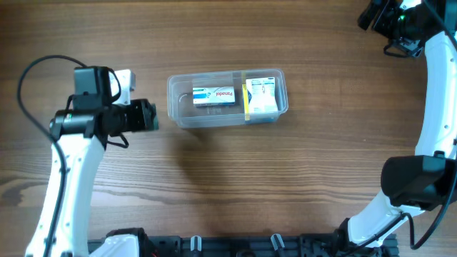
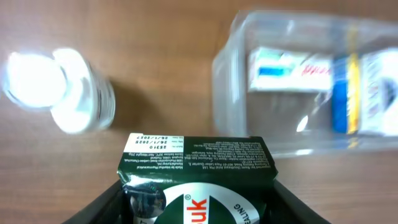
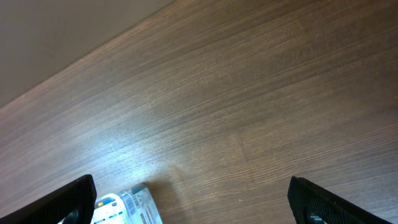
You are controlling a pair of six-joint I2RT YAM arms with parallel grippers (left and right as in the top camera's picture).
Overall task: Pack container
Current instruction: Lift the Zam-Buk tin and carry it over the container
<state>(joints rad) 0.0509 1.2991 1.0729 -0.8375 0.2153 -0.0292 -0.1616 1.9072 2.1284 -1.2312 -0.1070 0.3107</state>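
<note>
The clear plastic container (image 1: 187,118) stands mid-table. Inside it lie a white-and-blue box (image 1: 214,96) and a white box with a yellow edge (image 1: 261,96). My left gripper (image 1: 151,116) hovers just left of the container and is shut on a dark green box (image 2: 198,180), held between the black fingers (image 2: 102,205). In the left wrist view the container (image 2: 236,56) lies ahead to the right, and the white-and-blue box (image 2: 289,70) shows through its wall. My right gripper (image 3: 193,205) is open and empty at the far right corner of the table; the container's corner (image 3: 127,208) shows low in its view.
A white bottle (image 1: 125,78) stands beside the left arm; in the left wrist view this bottle (image 2: 62,90) is left of the green box. The right arm (image 1: 435,107) curves down the right side. Black fixtures (image 1: 214,246) line the front edge.
</note>
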